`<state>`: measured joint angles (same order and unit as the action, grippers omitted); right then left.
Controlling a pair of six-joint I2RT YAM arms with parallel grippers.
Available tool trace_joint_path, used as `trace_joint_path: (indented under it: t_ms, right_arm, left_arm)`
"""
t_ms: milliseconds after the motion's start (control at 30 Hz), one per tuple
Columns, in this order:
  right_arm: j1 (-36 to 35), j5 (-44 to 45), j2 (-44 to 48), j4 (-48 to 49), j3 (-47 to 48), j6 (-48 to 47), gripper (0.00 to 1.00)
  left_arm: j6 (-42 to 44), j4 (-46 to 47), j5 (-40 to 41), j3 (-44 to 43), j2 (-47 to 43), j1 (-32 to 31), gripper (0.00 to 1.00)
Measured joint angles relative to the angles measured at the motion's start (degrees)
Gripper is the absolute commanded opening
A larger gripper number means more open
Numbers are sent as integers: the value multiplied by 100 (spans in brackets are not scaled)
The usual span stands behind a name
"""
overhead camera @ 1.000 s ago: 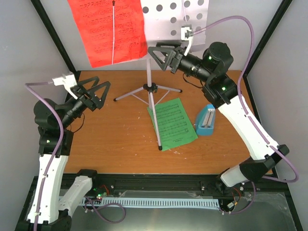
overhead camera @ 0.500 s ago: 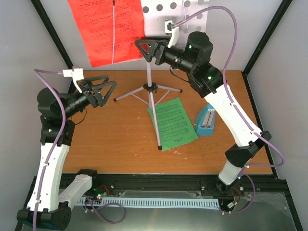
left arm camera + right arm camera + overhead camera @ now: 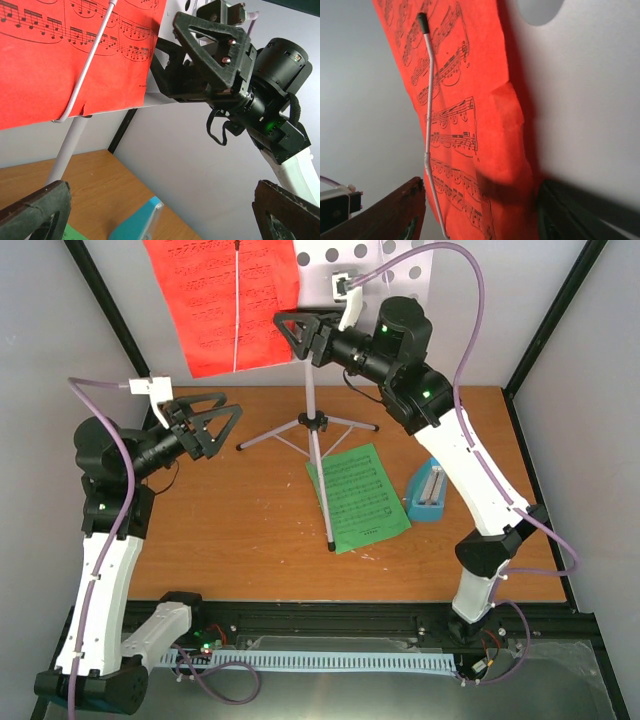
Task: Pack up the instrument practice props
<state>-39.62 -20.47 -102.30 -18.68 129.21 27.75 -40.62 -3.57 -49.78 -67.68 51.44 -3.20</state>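
Now, red paper music sheet (image 3: 220, 300) wired onto the tall white hole-punched music stand (image 3: 318, 280), lower right corner just ahead between the right gripper's (image 3: 292, 335) parted jaws, left gripper (image 3: 218, 430) spread wide, well apart, above the brown wooden table (image 3: 250, 540).

Lab test cell: black frame (image 3: 111, 315), grey walls (image 3: 40, 340), wooden tabletop (image 3: 250, 540).
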Motion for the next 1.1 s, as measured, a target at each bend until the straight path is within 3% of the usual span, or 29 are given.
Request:
trace_joint_path:
  t_ms: [333, 500, 600, 800, 1100]
  right_arm:
    - [-55, -31, -249, 7, 105, 39, 23]
    - [-61, 28, -271, 31, 105, 74, 5]
    - [-66, 42, -271, 96, 105, 133, 3]
    - [-79, 59, -271, 190, 103, 168, 3]
    - [-111, 59, -271, 236, 87, 168, 3]
  left_arm:
    - [-20, -7, -125, -337, 140, 0, 99]
    - [-13, -114, -61, -1226, 501, 0, 99]
    - [-7, -262, 151, -2013, 826, 0, 99]
    - [-72, -345, 238, -2920, 1471, 0, 78]
    - [-164, -352, 273, -2994, 2249, 0, 49]
